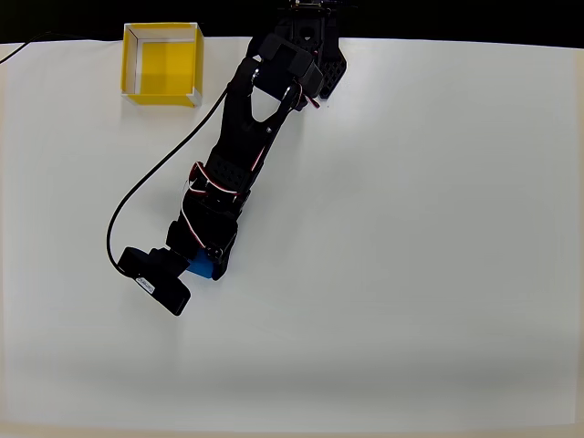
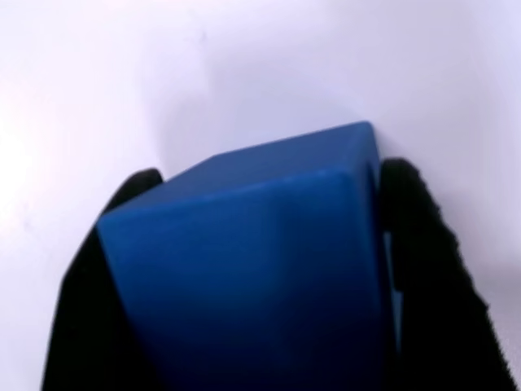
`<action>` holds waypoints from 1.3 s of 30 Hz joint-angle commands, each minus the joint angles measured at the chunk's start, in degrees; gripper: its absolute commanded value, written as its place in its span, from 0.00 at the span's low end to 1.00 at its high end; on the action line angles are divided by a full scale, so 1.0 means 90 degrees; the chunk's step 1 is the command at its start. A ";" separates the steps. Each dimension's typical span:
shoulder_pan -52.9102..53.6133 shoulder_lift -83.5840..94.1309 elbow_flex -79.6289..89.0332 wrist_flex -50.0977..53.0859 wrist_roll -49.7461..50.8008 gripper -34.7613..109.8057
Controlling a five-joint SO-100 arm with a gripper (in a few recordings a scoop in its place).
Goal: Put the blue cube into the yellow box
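Observation:
The blue cube (image 2: pixel 252 261) takes up most of the wrist view, held between two black fingers (image 2: pixel 423 269) that press on its left and right sides. Seen from overhead, a small part of the blue cube (image 1: pixel 198 265) shows under the black arm's head, left of the table's middle. My gripper (image 1: pixel 201 265) is shut on the cube there, its fingers mostly hidden under the wrist. The yellow box (image 1: pixel 162 64) stands at the far left of the table, well away from the gripper, with a white-edged rim and nothing inside.
The white table (image 1: pixel 411 237) spreads wide to the right and front. The arm's base (image 1: pixel 310 46) sits at the far edge. A black cable (image 1: pixel 146 182) loops across the table between the box and the wrist.

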State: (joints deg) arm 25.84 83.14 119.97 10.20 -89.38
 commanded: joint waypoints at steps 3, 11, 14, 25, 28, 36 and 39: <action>-0.0088 0.1279 0.0146 -0.0166 -0.0068 0.31; -0.0117 0.2686 0.0645 -0.0078 -0.0078 0.32; 0.0195 0.3008 0.0615 -0.0117 -0.0127 0.32; 0.2354 0.3262 -0.0166 0.0000 -0.0244 0.33; 0.3076 0.3232 -0.0352 0.0459 -0.0264 0.33; 0.4521 0.4629 0.0410 0.2041 -0.0254 0.33; 0.4951 0.5313 0.0908 0.2295 -0.0195 0.33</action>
State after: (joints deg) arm 65.83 119.09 127.44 28.83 -91.23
